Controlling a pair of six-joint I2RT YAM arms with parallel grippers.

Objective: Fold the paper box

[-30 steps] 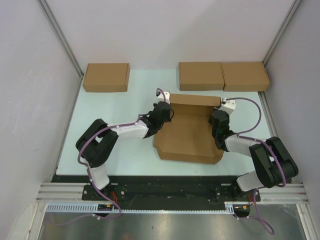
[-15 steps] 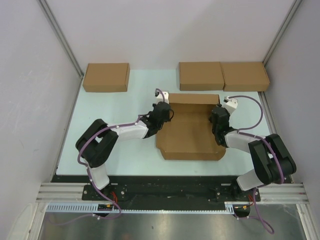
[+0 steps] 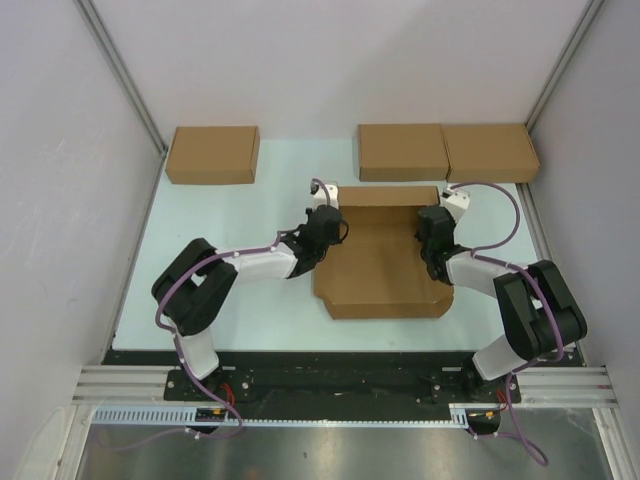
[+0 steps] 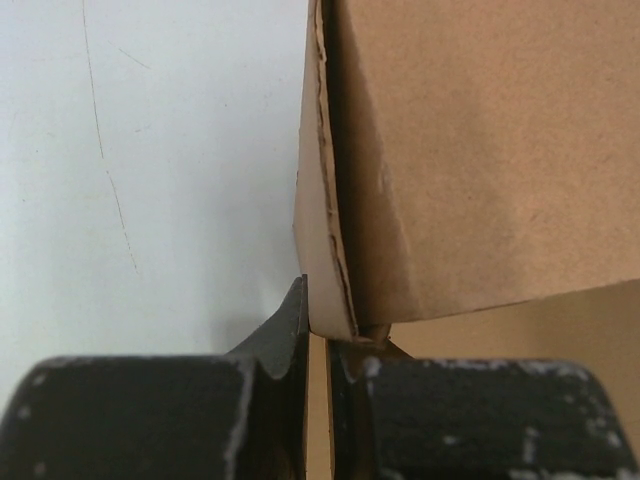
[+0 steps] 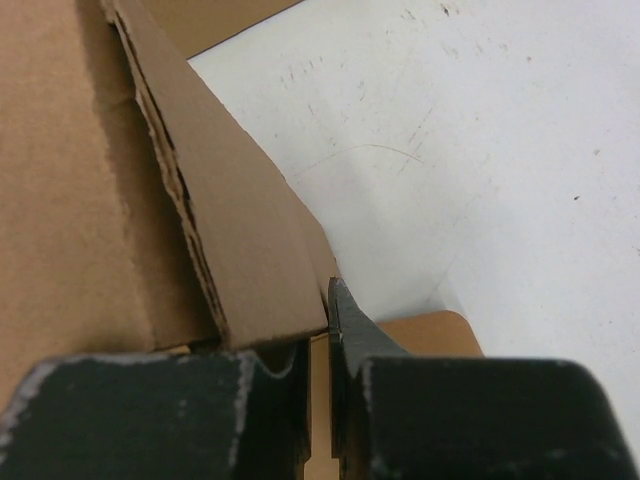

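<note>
**Both arms nip the side walls of the paper box (image 3: 385, 262)**

And here we are at mid-table: the paper box, a plain brown corrugated-cardboard mailer, lies partly formed on the pale table (image 3: 230, 215). Its flat panel faces up, its far wall stands upright, and it sits squarely between the two arms.

On the left, the left gripper (image 4: 318, 325) is clenched tight on the bottom corner of the box's raised left wall. The wrist view shows the layered cardboard edge running straight down into the narrow slit between the black fingers (image 4: 150, 415).

Over on the right, the right gripper (image 5: 322, 330) is pressed together too. The corner of the right wall sits at its slit, and one dark fingertip pokes up just beside the torn corrugated edge. A rounded flap of the box lies flat on the table beyond it.

From above, both wrists meet the box at its far corners. Just beyond it, along the table's far edge, three compact brown cardboard boxes (image 3: 212, 154) lie flat: one to the left, two touching to the right.
</note>
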